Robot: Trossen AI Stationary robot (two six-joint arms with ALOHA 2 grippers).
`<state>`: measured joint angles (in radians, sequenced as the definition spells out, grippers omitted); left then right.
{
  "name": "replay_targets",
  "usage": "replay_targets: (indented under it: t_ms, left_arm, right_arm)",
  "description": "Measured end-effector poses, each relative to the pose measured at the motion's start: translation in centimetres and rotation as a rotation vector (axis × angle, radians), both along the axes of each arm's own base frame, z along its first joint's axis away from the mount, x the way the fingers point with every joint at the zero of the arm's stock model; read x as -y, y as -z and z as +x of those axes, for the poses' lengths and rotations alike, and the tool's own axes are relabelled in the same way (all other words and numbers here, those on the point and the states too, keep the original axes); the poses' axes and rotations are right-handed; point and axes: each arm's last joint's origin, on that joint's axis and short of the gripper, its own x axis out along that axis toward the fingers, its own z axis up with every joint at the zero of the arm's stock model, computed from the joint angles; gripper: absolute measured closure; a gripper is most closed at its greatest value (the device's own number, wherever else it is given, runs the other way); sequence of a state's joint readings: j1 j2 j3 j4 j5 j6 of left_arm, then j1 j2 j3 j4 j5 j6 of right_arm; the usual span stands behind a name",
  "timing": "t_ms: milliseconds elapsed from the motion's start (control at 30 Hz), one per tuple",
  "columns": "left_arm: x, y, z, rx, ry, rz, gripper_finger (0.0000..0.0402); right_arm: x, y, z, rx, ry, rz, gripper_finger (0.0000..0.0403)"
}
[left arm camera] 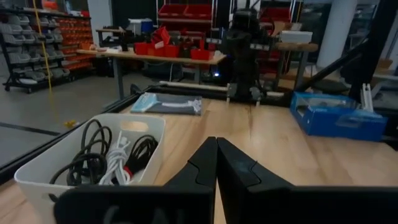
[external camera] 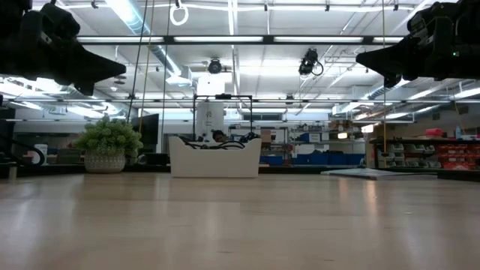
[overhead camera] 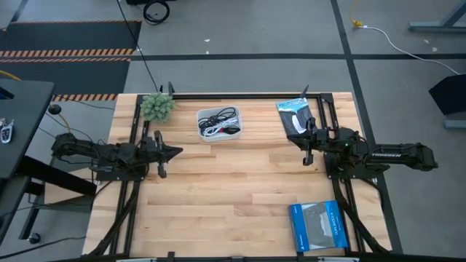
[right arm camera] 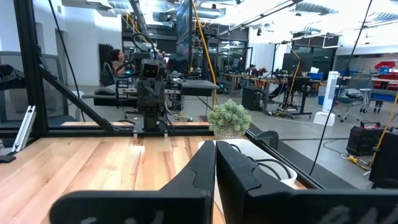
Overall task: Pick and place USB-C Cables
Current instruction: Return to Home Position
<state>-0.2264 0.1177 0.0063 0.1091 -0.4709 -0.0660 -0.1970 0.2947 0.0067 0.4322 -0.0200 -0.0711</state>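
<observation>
Two arms, both raised off the table (overhead camera: 233,193) and well apart. The left gripper (overhead camera: 177,153) hangs over the left-centre of the table, fingers pressed together, holding nothing (low view (external camera: 116,70), own wrist view (left arm camera: 216,163)). The right gripper (overhead camera: 295,137) is over the right side, also closed and holding nothing (external camera: 367,57) (right arm camera: 215,167). The two point toward each other.

One white bin (overhead camera: 237,133) sits at the far middle of the table (external camera: 214,161) (left arm camera: 146,121). The cables (overhead camera: 218,121) all lie inside it in a tangle (left arm camera: 115,163). I can separate three bundles:
- two black
- one white, with a red bit beside it

Beyond that I cannot tell the count.

One small potted plant (overhead camera: 157,106) stands at the far left, just beside the bin (external camera: 110,142) (right arm camera: 230,118).

Two flat packets lie on the right half:
- A blue box (overhead camera: 315,227) sits at the near right (left arm camera: 336,115).
- A blue-and-black packet (overhead camera: 295,115) lies at the far right, under the right arm (left arm camera: 168,102).

The table is light wood planks inside a black frame.

The room is a workshop with a grey concrete floor and hazard stripes (overhead camera: 65,52). There are ceiling strip lights, shelving, and red bins (left arm camera: 168,46) on a far workbench. One person (right arm camera: 115,62) sits far back.
</observation>
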Motion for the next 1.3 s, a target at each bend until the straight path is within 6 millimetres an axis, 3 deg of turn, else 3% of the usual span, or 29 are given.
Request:
replay_targets:
  t_ms: [733, 1033, 1300]
  left_arm:
    - [0.0, -0.2, 0.0, 0.019, -0.002, -0.004, 0.0390]
    - [0.0, -0.2, 0.0, 0.020, -0.003, -0.004, 0.0390]
    - [0.0, -0.2, 0.0, 0.020, -0.003, -0.004, 0.0390]
  right_arm:
    - [0.0, 0.0, 0.0, 0.000, 0.000, 0.001, 0.0383]
    - [-0.1, 1.1, 0.1, -0.053, -0.068, 0.371, 0.0383]
    - [-0.2, 1.5, 0.1, -0.100, -0.088, 0.386, 0.0383]
